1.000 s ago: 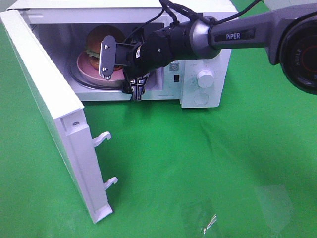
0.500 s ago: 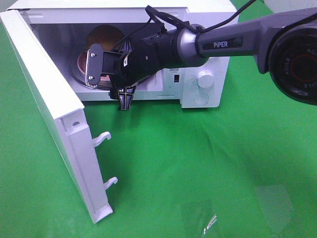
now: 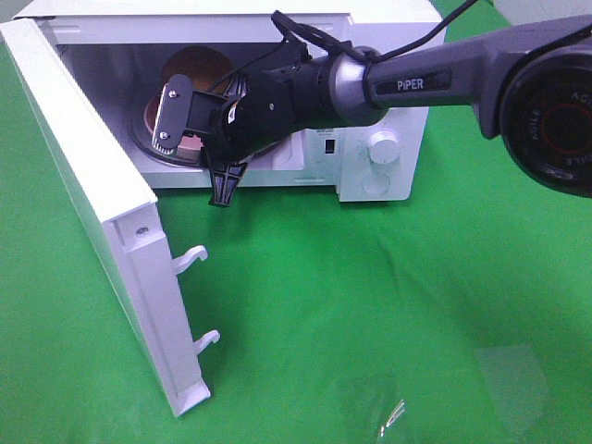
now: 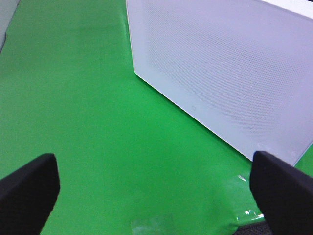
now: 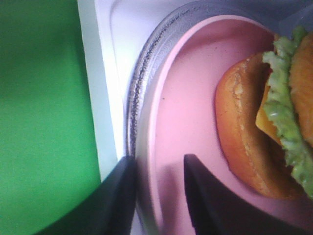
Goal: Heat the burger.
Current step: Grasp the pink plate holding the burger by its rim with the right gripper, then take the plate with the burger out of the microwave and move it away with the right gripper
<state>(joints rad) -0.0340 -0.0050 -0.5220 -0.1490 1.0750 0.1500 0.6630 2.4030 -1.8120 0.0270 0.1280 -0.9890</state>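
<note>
Moved left since a second ago, the right hand (image 5: 159, 188) pinches the pink plate's (image 5: 190, 117) rim inside the open microwave (image 3: 379, 92), the burger (image 5: 274, 112) on that plate; the left hand (image 4: 156, 183) hangs spread over the green desk (image 4: 73, 98).

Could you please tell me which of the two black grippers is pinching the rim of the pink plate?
The right gripper, reaching into the open white microwave: its fingers straddle the round pink plate under the golden-bunned burger. The left gripper hangs open above green cloth.
</note>
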